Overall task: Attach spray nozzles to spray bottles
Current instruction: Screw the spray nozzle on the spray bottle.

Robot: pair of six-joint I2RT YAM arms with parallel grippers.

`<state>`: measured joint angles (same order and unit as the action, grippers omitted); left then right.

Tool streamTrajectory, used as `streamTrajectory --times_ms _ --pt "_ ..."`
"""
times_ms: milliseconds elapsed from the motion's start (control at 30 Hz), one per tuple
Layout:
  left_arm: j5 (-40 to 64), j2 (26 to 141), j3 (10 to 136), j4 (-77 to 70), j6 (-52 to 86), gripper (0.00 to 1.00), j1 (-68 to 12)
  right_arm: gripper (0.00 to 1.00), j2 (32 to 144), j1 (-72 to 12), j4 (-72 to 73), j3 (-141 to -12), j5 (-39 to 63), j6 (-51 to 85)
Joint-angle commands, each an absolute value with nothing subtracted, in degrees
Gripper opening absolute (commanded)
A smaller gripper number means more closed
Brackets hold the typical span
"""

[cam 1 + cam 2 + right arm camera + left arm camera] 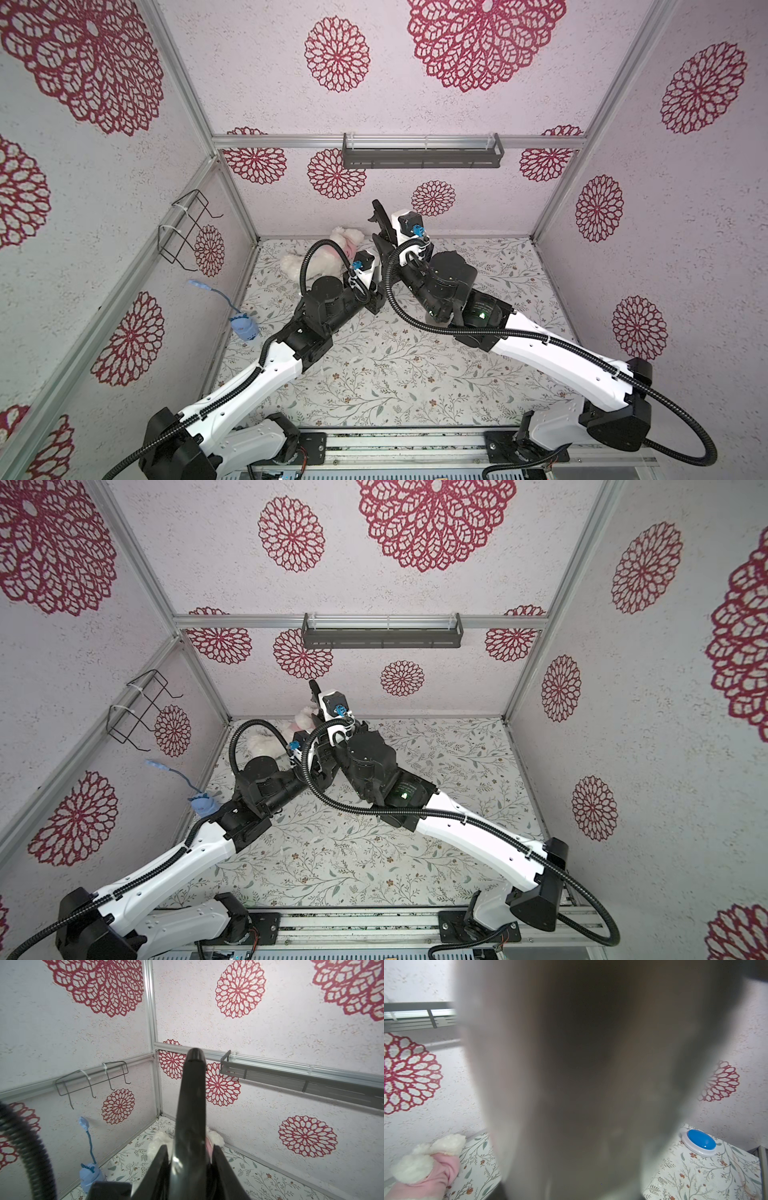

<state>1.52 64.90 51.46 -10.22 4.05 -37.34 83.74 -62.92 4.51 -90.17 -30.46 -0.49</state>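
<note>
My right gripper (191,1167) is shut on the black spray nozzle (192,1105). The nozzle stands up between the two black fingers (160,1163) and points at the back corner. In both top views the nozzle (380,216) (313,688) sticks up above my crossed wrists at the back of the table. A blurred grey-brown spray bottle (581,1084) fills the left wrist view, right against the lens, and hides the jaws. My left gripper (374,293) sits low under the right wrist, shut on that bottle. The arms hide the bottle in both top views.
A white and pink plush toy (328,253) (425,1163) lies at the back left of the floral table. A blue push button (701,1142) sits near the wall. A blue object (243,326) leans on the left wall below a wire rack (187,232). A grey shelf (422,156) hangs on the back wall.
</note>
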Motion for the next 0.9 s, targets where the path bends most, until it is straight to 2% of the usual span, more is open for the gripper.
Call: streamTrajectory --times_ms 0,167,367,467,600,867 --pt "-5.08 63.93 55.23 -14.34 4.96 0.03 -36.91 0.22 86.38 -64.75 -3.78 -92.05 -41.13 1.23" --pt "-7.5 64.99 55.04 -15.65 5.1 0.03 -37.17 0.21 91.28 -67.84 -2.38 -94.59 -53.81 0.54" --pt "-9.12 65.39 55.11 -15.71 4.19 0.03 -37.53 0.21 93.58 -68.56 -2.08 -97.71 -56.0 0.71" --pt "-8.91 64.98 54.93 -15.1 4.05 0.03 -37.63 0.25 93.2 -68.51 -4.68 -98.79 -51.42 1.27" --pt "-8.38 64.0 53.73 -14.85 3.27 0.02 -37.49 0.4 91.0 -66.96 -12.65 -100.8 -40.35 5.73" --pt "-6.16 62.7 51.77 -15.73 2.69 0.02 -37.19 0.6 80.73 -64.95 -12.84 -95.89 -26.47 6.5"
